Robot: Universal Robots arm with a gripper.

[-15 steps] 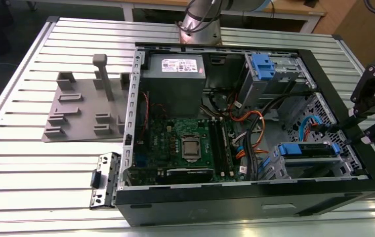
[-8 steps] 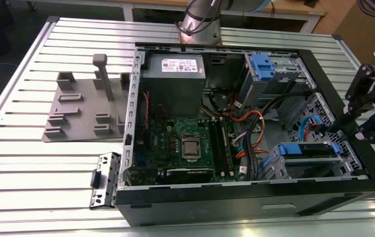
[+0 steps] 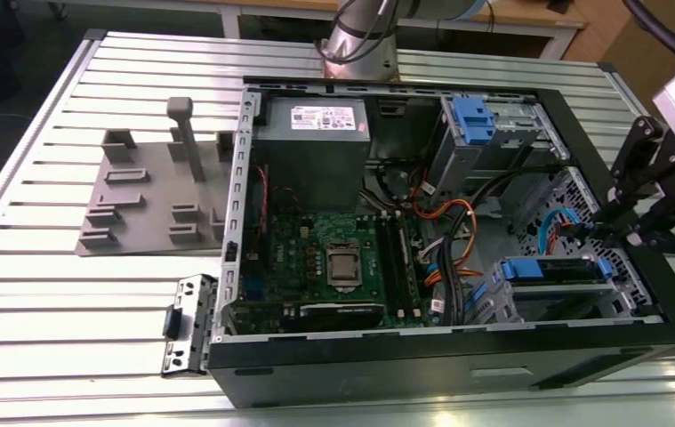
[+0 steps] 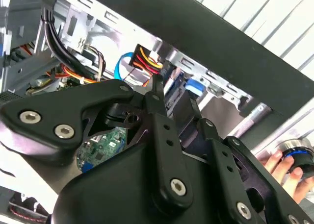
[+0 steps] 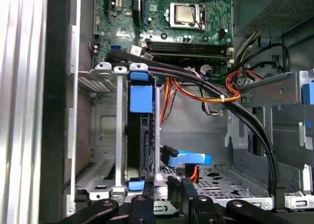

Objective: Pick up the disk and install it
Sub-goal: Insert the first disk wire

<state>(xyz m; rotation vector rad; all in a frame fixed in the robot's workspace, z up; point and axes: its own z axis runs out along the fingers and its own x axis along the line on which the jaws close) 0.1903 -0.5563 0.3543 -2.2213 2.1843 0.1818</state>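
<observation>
Blue plastic is what gives the disk (image 5: pixel 141 136) away: it's standing on edge inside the drive cage (image 5: pixel 105 136) in a corner of the open black PC case (image 3: pixel 456 369), already slotted between the cage's metal rails in the first wrist view, with its blue carrier tab sitting at the cage mouth. In the exterior view the same disk (image 3: pixel 557 269) lies in the cage at the case's front corner, right beside where the gripper (image 3: pixel 607 227) reaches in over the case wall. The black fingers (image 5: pixel 189 197) look drawn close together just beyond the disk's outer edge, nothing pinched between them as far as I can see, tips near the cage but I can't say they touch it. A blue data cable (image 5: pixel 189 159) lies on the case floor next to the cage. Deeper in the case there's the green motherboard (image 3: pixel 331 267) and the grey power supply (image 3: pixel 311 133). A hand (image 4: pixel 284 172) rests outside the case on a blue-ringed knob (image 4: pixel 297 153) in the second wrist view.
</observation>
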